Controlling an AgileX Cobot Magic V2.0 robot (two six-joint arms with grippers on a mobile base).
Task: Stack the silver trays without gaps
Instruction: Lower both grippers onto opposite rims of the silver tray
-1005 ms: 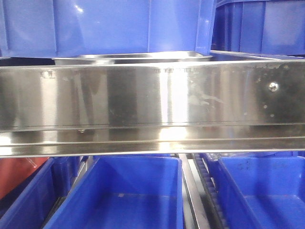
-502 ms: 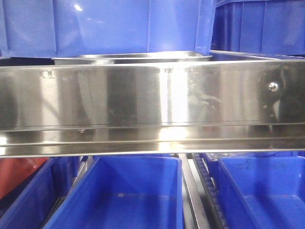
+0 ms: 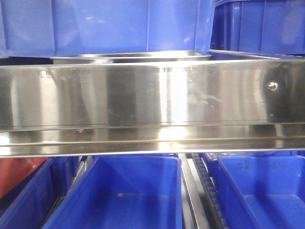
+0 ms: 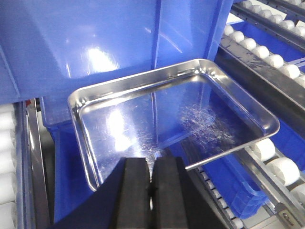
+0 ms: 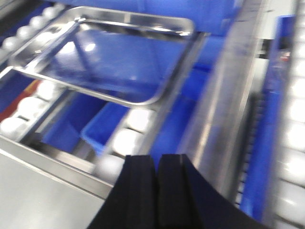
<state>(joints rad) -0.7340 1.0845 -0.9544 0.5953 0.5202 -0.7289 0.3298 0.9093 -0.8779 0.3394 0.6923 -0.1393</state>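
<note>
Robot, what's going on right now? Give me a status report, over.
Left tool shut, empty, before near rim of shiny rectangular steel tray. Right tool shut, empty. Big blue plastic bin close behind tray; no second tray seen.

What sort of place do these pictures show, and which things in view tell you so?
Probably a storage rack in a warehouse or factory: rows of white rollers form tracks, blue plastic bins sit above and below, and a long steel shelf rail crosses the front.
</note>
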